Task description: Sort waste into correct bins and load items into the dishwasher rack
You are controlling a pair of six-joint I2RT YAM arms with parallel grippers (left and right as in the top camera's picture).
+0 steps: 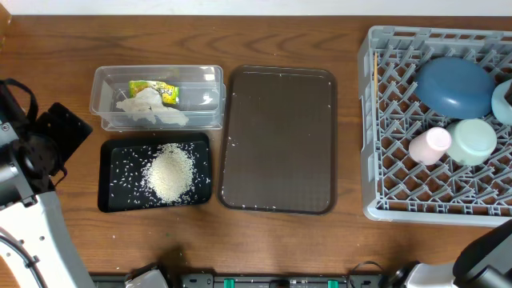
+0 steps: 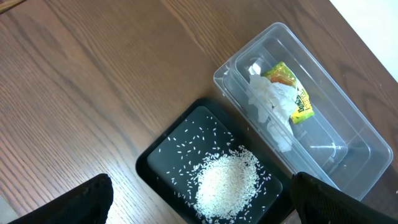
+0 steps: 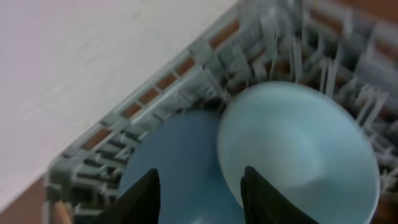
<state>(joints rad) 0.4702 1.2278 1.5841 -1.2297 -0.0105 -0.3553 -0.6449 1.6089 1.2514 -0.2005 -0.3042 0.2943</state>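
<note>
Loading step looks finished. Right end effector (image 3: 199, 190) apart, empty; light blue bowl (image 3: 298, 149) just beyond, in dishwasher rack (image 3: 155, 93) beside dark blue dish (image 3: 174, 165). Left end effector (image 2: 205, 202) apart, empty. Next: lower right to light blue bowl and close on it.

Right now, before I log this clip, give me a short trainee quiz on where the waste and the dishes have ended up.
1. True or false: the pink cup sits inside the large grey plastic dishwasher rack, beside the small mint-green bowl.
2. Fill in: the crumpled white tissue shares the clear plastic rectangular tub with a small green-and-yellow ____.
3. Pick one: the heap of loose white rice grains lies in A) that tub, B) the shallow black rectangular tray, C) that rack.
Key: 1 true; 2 wrapper; 3 B.
</note>
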